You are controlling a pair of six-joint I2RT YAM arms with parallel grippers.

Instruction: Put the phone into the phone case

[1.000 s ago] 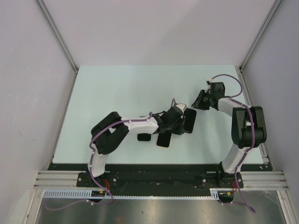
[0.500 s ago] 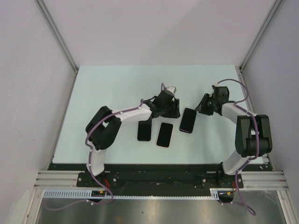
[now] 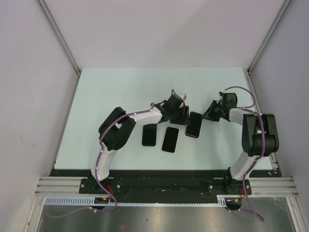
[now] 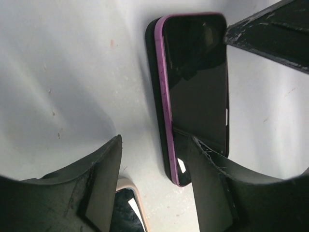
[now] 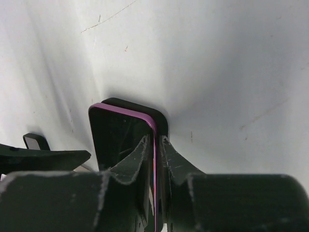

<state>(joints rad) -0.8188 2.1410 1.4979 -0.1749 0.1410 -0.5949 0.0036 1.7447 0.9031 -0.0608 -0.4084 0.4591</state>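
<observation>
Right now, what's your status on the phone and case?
Right gripper pinching phone edge. Left gripper open alongside. Phone on case, not seated. Two other handsets nearby, clear.

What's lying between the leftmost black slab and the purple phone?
A pale-rimmed dark slab, clear in the top view, lies between the black slab and purple phone.

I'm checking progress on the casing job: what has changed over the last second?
The left hand moved off the black slab and the white-rimmed slab toward the far side, then settled beside the purple phone. The right hand came in to the phone's far right corner, nearly closed over its purple edge. Phone and both slabs stayed put.
</observation>
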